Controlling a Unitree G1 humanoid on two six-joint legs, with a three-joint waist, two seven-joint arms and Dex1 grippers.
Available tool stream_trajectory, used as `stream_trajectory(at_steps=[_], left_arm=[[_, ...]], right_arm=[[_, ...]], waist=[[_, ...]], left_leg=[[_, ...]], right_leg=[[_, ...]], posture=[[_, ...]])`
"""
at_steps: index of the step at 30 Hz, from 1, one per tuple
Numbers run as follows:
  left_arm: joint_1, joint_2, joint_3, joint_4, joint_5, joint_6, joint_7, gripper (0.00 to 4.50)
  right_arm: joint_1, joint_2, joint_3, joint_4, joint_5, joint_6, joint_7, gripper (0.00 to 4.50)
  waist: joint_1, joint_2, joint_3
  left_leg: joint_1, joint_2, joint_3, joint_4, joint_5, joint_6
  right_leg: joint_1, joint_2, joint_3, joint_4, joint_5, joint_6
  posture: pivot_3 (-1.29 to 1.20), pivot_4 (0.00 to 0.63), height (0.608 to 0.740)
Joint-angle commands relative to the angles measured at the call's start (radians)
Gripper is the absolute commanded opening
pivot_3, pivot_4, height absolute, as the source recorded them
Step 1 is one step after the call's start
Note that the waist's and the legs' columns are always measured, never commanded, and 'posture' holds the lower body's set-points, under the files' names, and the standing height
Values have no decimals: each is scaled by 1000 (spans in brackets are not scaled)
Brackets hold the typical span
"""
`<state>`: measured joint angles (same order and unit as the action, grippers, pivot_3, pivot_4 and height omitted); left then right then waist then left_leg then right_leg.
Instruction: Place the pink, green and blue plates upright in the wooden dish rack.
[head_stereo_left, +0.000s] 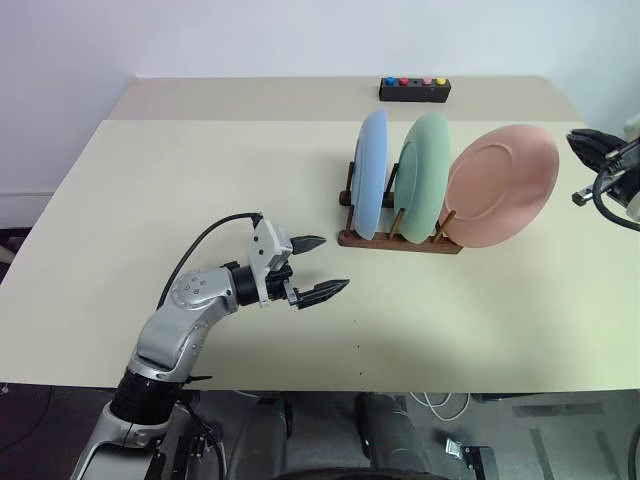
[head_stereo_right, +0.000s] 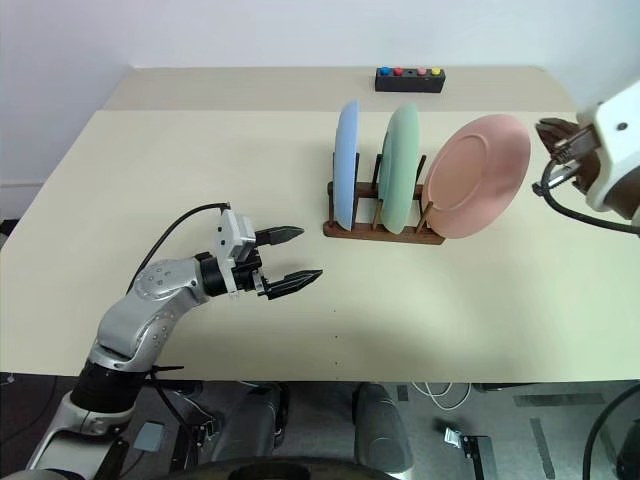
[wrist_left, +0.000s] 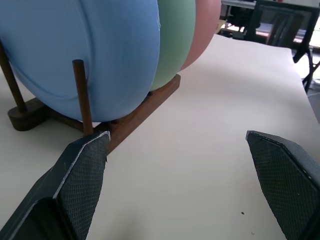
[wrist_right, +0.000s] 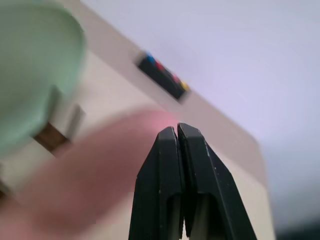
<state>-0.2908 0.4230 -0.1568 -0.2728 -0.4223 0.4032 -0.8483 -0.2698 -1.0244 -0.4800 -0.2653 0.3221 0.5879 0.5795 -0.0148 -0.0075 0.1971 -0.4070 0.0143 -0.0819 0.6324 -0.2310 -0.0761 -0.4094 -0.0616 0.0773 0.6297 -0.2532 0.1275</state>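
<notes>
The wooden dish rack stands right of the table's middle with three plates in it. The blue plate stands upright at its left end, the green plate upright in the middle. At the right end the pink plate leans over to the right. My left gripper hovers open and empty over the table, a short way in front and left of the rack, pointing toward the blue plate. Raised to the right of the pink plate and apart from it, my right gripper is shut and empty, its fingers pressed together.
A black box with coloured buttons lies at the table's far edge behind the rack. The beige table spreads wide to the left and in front of the rack. Dark chairs stand beyond the table's side.
</notes>
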Motion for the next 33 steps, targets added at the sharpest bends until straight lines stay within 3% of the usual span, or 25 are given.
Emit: stream_trajectory(at_steps=[1,24,33], left_arm=[[-22,-8,-7,-13,5,-38,-16,4500],[-5,-11,-8,-25,15,-37,5,4500],[-5,-15,-8,-18,20,-42,10,4500]], right_arm=[[36,-21,-14,37,-77,-41,-21,31],[-12,59,107,-186,65,11,89,31],[-12,44,104,-117,3,-6,62,31]], waist=[[-1,0,0],[-1,0,0],[-1,0,0]], left_leg=[[0,0,0,0,0,0],[1,0,0,0,0,0],[1,0,0,0,0,0]], right_leg=[[0,0,0,0,0,0],[1,0,0,0,0,1],[0,0,0,1,0,1]], posture=[[0,150,730],[0,150,730],[0,150,730]])
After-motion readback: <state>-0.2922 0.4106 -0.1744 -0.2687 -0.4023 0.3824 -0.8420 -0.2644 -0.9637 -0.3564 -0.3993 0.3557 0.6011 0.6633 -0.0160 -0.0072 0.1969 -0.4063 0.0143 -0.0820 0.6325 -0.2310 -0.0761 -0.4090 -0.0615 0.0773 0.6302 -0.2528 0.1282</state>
